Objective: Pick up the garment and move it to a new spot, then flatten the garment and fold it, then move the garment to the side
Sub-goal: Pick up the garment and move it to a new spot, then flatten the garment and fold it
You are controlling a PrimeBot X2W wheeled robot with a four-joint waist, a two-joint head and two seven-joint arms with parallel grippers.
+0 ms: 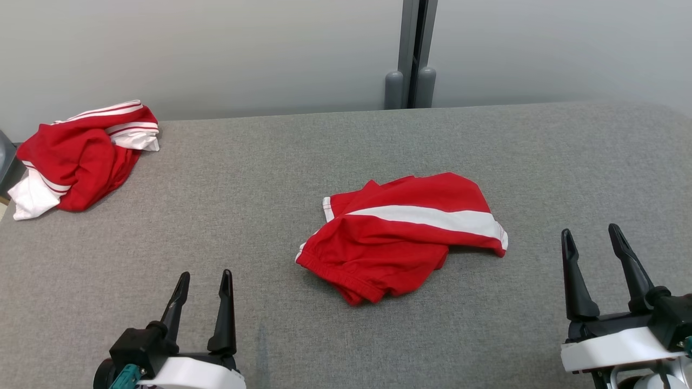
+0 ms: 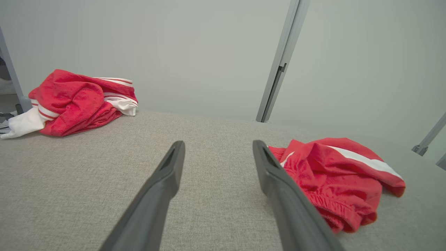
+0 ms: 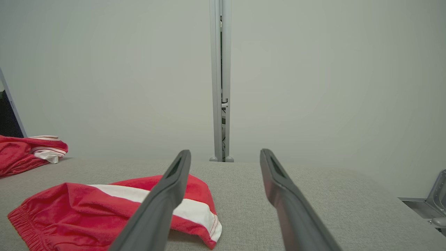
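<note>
head view: the garment [image 1: 400, 237], red shorts with a broad white stripe, lies crumpled near the middle of the grey fabric bench [image 1: 270, 173], waistband towards the robot. the left pincer [image 1: 205, 278] sits at the lower left, its two dark fingers spread apart and holding nothing, well clear of the garment. the right pincer [image 1: 590, 233] sits at the lower right, also spread wide and empty, off the garment's right end. a heap [image 1: 81, 156] of red and white clothing lies at the bench's far left edge. a grey post [image 1: 413, 54] stands behind the bench against a pale wall [image 1: 243, 48].

left wrist view: the left pincer [image 2: 217, 144] stands open over bare bench [image 2: 87, 181]. the garment [image 2: 334, 174] lies just to the right of its right finger; whether they touch i cannot tell. the heap [image 2: 76, 101] is far off at the upper left.

right wrist view: the right pincer [image 3: 225, 153] stands open with nothing between its fingers. the garment [image 3: 80, 209] lies to the lower left, partly behind the left finger. the heap [image 3: 21, 150] shows at the left edge, and the post [image 3: 219, 80] rises straight ahead.
</note>
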